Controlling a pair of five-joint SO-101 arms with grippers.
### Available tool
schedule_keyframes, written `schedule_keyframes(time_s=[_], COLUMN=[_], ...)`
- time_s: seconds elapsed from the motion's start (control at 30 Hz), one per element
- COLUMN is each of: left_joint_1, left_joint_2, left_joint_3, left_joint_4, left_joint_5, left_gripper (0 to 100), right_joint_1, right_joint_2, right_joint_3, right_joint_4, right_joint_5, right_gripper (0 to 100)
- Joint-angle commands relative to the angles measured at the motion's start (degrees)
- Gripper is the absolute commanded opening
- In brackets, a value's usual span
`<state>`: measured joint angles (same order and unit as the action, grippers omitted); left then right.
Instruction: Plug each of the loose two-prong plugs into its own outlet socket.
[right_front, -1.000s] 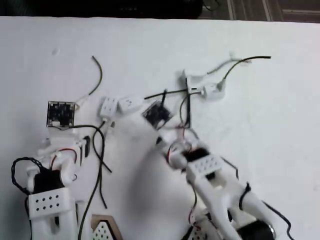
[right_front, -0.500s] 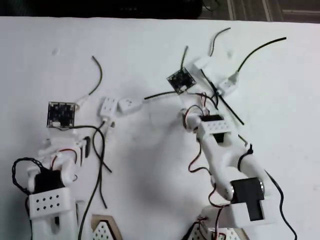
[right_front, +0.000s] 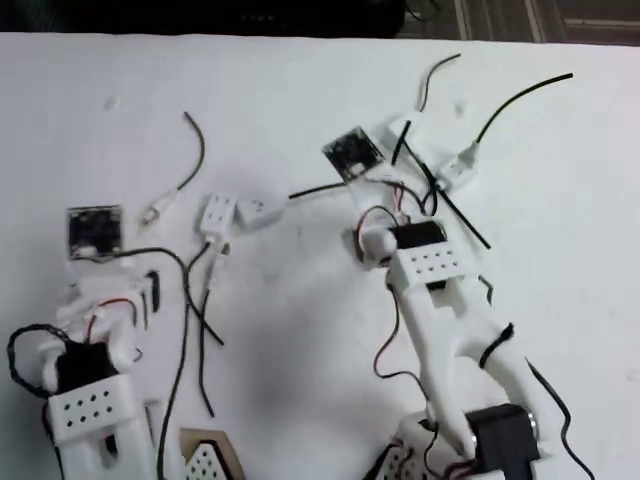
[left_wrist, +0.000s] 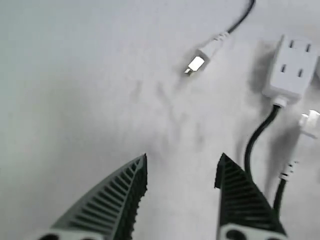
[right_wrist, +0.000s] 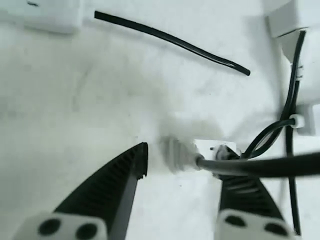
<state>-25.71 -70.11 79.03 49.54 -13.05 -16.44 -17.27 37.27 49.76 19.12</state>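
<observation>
Jaws open on both: left gripper (left_wrist: 183, 159) hovers toward the tabletop's (left_wrist: 75, 75) left edge near a white two-prong plug (left_wrist: 197, 62) and outlet socket (left_wrist: 292, 67); right gripper (right_wrist: 182, 149) straddles a corded grey plug (right_wrist: 176, 153).

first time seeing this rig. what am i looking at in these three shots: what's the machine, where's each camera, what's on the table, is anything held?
Two small robot arms sit side by side at a white table. The high view comes from a fixed camera that looks down over both. The other two pictures come from a camera on each arm's wrist, looking out between that arm's own two dark ribbed fingers.

On the table lie white sockets and loose two-prong plugs. The left end effector is open over bare table, with a plug and a socket ahead of it. The right end effector is open too. A plug on a black cord lies between its fingers, apparently not clamped. Nothing is held.
</observation>
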Motion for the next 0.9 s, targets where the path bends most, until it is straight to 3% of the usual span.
schedule_keyframes(time_s=[0.0,0.13,0.33,0.53,0.67,0.87], left_joint_1=[-4.5,-8.1,-9.4,-9.3,-9.3,-9.2], left_joint_2=[-0.7,-0.7,-0.7,-0.7,-0.7,-0.7], left_joint_3=[-1.8,-2.6,-2.8,-2.8,-2.8,-2.7], left_joint_4=[-2.9,-3.3,-3.3,-3.3,-3.3,-3.3], left_joint_5=[4.6,6.7,7.2,7.0,7.0,6.9], left_gripper=[23,23,23,23,23,23], right_joint_1=[-6.3,-16.7,-28.6,-32.7,-33.8,-35.4], right_joint_2=[-2.3,-0.5,6.1,17.0,24.0,32.4], right_joint_3=[-9.0,-12.1,-12.2,-13.1,-18.6,-23.6], right_joint_4=[11.2,12.5,1.0,-10.8,-11.0,-11.0], right_joint_5=[-5.1,-12.3,-27.6,-34.1,-39.4,-40.6], right_gripper=[20.4,20.4,20.3,20.2,20.2,20.0])
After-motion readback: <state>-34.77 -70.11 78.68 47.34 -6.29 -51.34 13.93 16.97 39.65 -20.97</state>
